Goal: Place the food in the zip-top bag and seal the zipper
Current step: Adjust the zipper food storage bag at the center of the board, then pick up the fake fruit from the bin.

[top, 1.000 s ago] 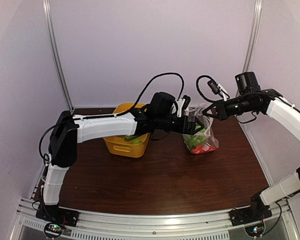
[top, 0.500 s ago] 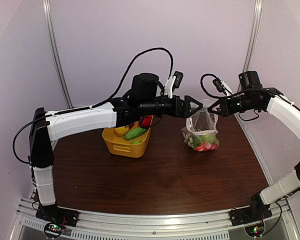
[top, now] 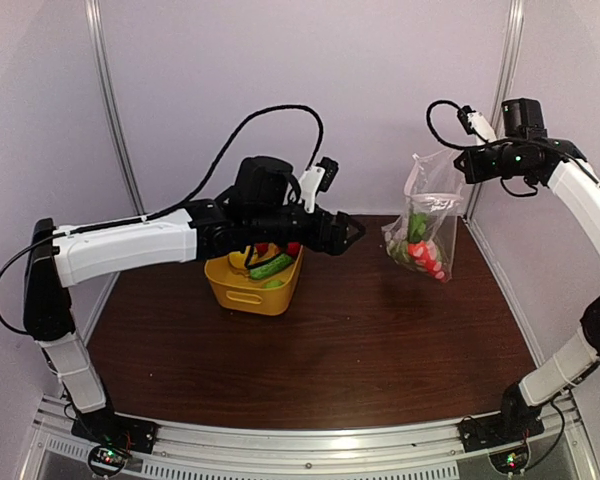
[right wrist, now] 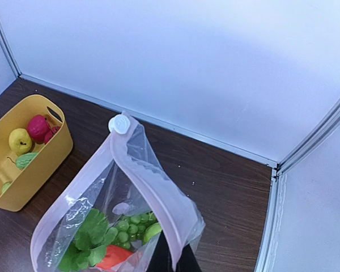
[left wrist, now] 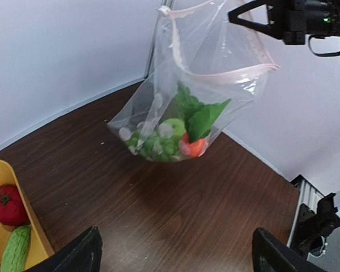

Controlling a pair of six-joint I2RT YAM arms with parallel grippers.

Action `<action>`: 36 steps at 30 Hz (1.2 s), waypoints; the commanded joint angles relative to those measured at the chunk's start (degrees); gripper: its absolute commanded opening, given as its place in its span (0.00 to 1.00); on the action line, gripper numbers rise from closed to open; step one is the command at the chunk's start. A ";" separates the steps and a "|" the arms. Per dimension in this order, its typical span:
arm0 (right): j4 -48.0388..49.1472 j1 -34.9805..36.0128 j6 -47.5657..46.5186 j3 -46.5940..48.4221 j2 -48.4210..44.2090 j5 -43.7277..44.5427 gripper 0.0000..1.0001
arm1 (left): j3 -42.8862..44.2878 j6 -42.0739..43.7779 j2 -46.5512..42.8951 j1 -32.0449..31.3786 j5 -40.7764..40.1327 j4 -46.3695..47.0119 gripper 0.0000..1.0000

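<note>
The zip-top bag (top: pixel 426 222) hangs in the air over the back right of the table, with green, red and orange food (top: pixel 417 243) inside. My right gripper (top: pixel 464 162) is shut on the bag's top edge by the zipper (right wrist: pixel 153 187), whose white slider (right wrist: pixel 119 123) sits at the far end. In the left wrist view the bag (left wrist: pixel 175 113) hangs with its mouth gaping and the pink zipper (left wrist: pixel 215 76) curved open. My left gripper (top: pixel 352 233) is open and empty, left of the bag and apart from it. More food (top: pixel 270 266) lies in the yellow basket.
The yellow basket (top: pixel 242 288) stands at the back left of the table, under my left arm. In the right wrist view the basket (right wrist: pixel 42 164) holds a red piece (right wrist: pixel 38 126), a yellow one (right wrist: pixel 20 139) and green ones. White walls and metal posts close in the back and sides.
My right gripper has lifted the bag up off the table and toward the right. My left gripper has let go of the bag's mouth and drawn back left, jaws open.
</note>
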 commanded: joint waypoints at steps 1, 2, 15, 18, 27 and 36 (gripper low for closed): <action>1.27 3.14 -3.75 -3.38 -2.53 5.20 0.00 | -2.66 3.44 -2.77 4.00 -7.13 -9.05 0.93; 2.05 4.21 -3.79 -5.98 -3.93 3.37 0.00 | -3.22 3.38 -2.76 4.74 -7.65 -10.29 0.93; 11.11 8.07 -0.90 -32.07 -8.34 -14.07 0.00 | 1.73 3.66 4.72 14.98 -14.17 -27.48 0.90; 11.23 8.04 -0.81 -32.33 -9.50 -14.20 0.00 | 4.80 4.49 7.71 17.13 -11.72 -31.37 0.89; 12.34 8.07 -0.49 -35.99 -14.18 -14.51 0.00 | 9.56 9.56 12.39 19.63 -1.35 -39.70 0.82; 12.43 8.00 -0.51 -36.67 -16.01 -13.15 0.00 | 7.28 10.40 15.88 19.56 3.16 -40.64 0.84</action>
